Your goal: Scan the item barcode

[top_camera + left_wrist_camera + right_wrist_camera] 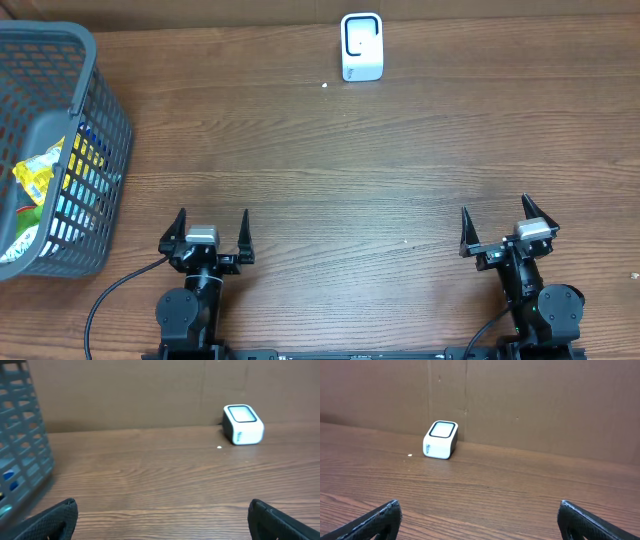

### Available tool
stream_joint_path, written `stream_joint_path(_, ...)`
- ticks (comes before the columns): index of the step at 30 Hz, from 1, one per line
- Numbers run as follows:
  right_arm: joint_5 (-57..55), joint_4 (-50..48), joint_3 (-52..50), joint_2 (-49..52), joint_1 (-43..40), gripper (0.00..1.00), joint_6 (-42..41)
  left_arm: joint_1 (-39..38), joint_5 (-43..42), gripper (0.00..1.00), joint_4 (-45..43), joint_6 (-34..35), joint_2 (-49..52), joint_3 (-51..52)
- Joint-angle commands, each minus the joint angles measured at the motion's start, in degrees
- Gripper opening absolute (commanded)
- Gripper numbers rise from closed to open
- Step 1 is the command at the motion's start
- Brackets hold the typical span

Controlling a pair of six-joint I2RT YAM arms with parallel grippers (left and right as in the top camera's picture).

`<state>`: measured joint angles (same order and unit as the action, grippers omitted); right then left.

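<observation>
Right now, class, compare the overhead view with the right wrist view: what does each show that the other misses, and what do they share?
Only overhead: the grey basket of packets at the left end of the table, and the left pincer, open. Only right wrist: the higher part of the brown wall behind the scanner. Both: the white scanner, the wooden table, and the open right pincer.

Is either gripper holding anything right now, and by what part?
Nothing is held: the left gripper and right gripper both stand open and empty.
</observation>
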<state>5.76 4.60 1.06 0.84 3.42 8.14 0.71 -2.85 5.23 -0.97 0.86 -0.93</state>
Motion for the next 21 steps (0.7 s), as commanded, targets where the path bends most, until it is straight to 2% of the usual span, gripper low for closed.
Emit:
stream_joint_path(1, 0.3, -0.3, -0.6, -0.7, 0.3, 1.00, -0.2, -0.4, -3.3, 1.00, 2.5, 2.7, -0.5, -3.6)
stream_joint_path(10, 0.3, -0.3, -0.6, -0.7, 0.3, 1.00, -0.2, -0.4, -2.6, 1.00, 10.3, 4.0, 6.1, -18.5)
stream_joint_path(15, 0.3, -0.3, -0.6, -0.7, 0.3, 1.00, -0.2, -0.4, -3.6, 1.00, 13.6, 7.1, 15.8, -28.0)
stream_joint_path(21, 0.3, -0.3, -0.6, -0.7, 0.3, 1.00, -0.2, -0.4, -9.4, 1.00, 25.0, 9.4, 33.7, -49.4)
